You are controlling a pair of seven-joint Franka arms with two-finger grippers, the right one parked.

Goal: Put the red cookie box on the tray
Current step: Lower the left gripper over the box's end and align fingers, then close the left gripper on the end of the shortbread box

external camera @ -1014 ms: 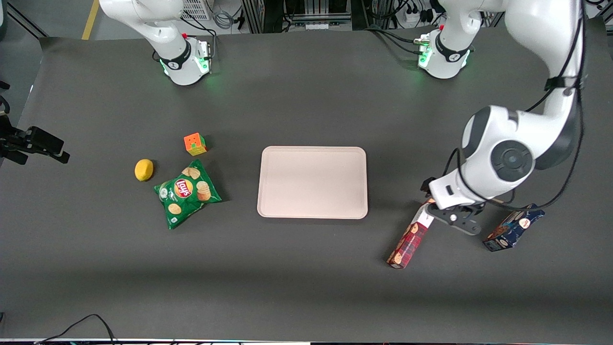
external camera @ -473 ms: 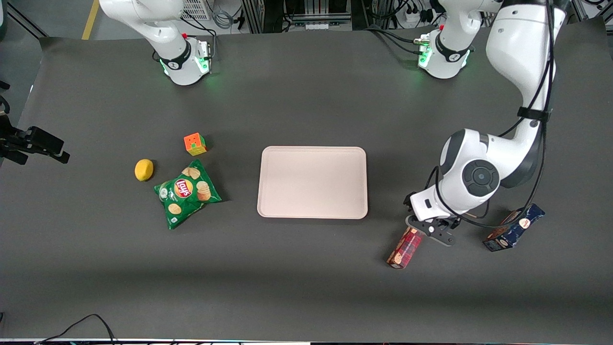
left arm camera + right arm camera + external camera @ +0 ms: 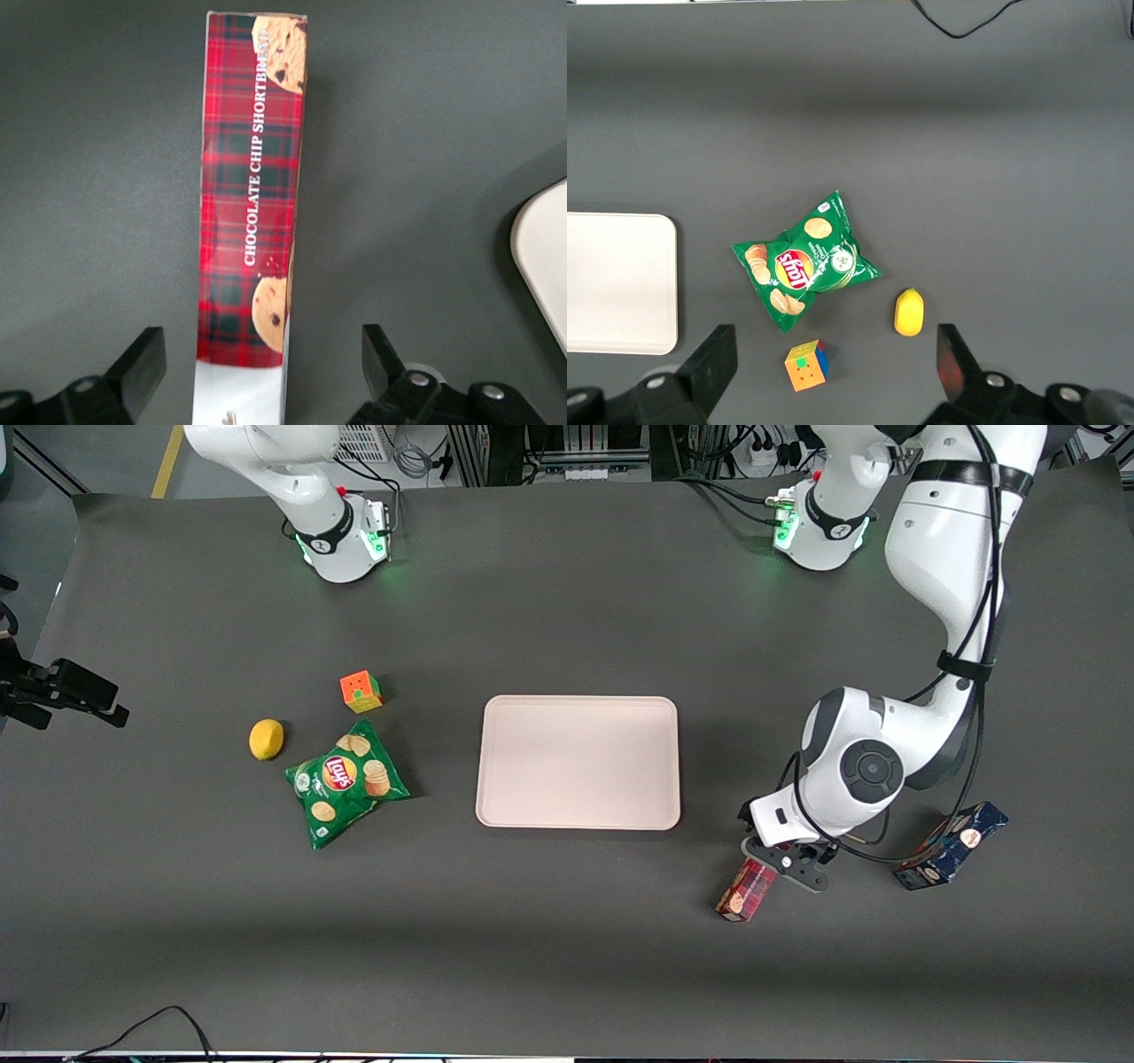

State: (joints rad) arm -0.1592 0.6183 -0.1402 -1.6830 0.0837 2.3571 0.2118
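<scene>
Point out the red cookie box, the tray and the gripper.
red cookie box (image 3: 252, 204), left wrist view, on its tartan side panel.
tray (image 3: 578, 762), front view, on its bare floor.
gripper (image 3: 264, 367), left wrist view, open, midway between fingertips straddling the box.

the gripper (image 3: 778, 864) has dropped lower, its open fingers now straddling the red cookie box (image 3: 747, 890).

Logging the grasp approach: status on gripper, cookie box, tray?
Gripper open, straddling red cookie box near its white end. Box flat on table, not gripped. Tray bare, path unobstructed.
</scene>
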